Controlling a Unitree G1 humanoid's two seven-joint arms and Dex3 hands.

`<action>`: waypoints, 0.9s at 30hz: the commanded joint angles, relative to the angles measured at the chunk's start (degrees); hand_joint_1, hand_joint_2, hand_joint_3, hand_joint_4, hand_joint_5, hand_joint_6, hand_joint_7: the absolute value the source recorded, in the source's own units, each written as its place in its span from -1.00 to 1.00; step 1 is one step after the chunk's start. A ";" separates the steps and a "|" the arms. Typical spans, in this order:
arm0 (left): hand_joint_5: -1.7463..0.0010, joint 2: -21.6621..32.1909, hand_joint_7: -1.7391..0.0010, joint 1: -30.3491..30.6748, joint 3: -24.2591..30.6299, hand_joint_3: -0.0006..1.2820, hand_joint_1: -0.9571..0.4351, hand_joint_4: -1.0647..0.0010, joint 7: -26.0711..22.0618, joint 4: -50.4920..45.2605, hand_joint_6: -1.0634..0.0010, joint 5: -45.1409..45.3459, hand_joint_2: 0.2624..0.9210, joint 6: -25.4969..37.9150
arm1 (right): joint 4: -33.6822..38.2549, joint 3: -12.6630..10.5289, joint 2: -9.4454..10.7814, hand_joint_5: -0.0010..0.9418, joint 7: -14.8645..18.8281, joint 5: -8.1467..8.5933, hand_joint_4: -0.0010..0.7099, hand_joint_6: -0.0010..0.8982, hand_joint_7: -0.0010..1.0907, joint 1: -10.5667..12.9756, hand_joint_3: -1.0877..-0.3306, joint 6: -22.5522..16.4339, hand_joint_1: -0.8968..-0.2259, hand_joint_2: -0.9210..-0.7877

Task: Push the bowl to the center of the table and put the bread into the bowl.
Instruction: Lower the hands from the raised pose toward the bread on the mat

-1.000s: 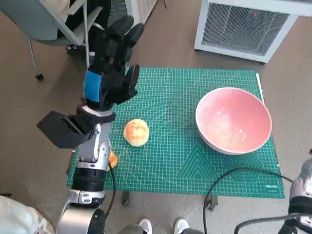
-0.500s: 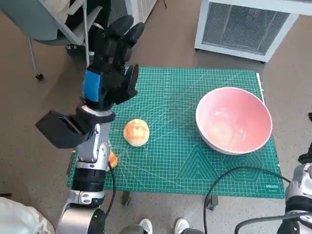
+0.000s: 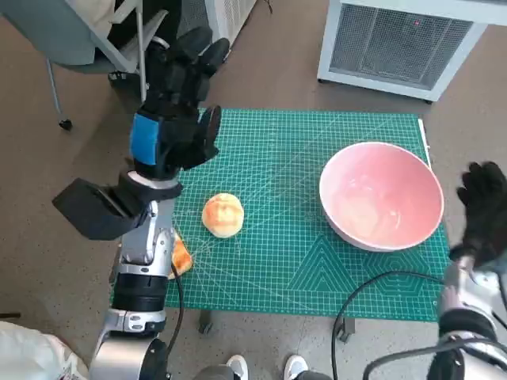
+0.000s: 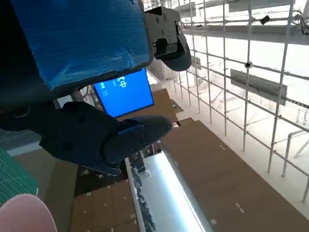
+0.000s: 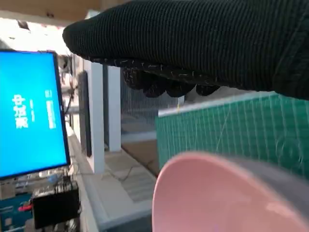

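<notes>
Both empty: left robot hand splayed, right robot hand spread beside bowl.

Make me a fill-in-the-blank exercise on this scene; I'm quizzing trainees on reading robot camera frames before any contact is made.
1. The bowl on the green mat is coloured ____.
2. The bread lies on the mat, to the ____ of the bowl in the head view.
3. The gloved right hand is raised beside the bowl's rim, holding ____.
4. The back of the left hand is covered in ____ tape.

Missing words: pink; left; nothing; blue
</notes>
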 commanded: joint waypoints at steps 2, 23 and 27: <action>0.45 0.52 0.12 0.79 0.04 0.13 -0.05 1.00 0.38 -1.81 1.00 0.19 0.61 0.65 | 1.12 1.27 2.28 -0.99 0.23 -1.28 -0.30 -0.50 -0.68 -1.09 -0.19 2.17 0.18 -1.00; 0.45 3.10 0.10 3.55 0.45 0.08 -0.07 1.00 1.12 -5.77 1.00 0.70 0.65 1.65 | 1.92 2.64 7.61 -0.97 1.00 -2.11 -0.24 -0.52 -0.63 -5.79 -0.25 6.83 0.19 -1.00; 0.44 3.62 0.10 4.22 0.79 0.08 -0.05 1.00 1.37 -6.41 1.00 0.72 0.65 1.61 | 1.99 2.83 8.99 -0.98 0.82 -2.29 -0.24 -0.53 -0.62 -6.63 -0.24 7.56 0.20 -1.00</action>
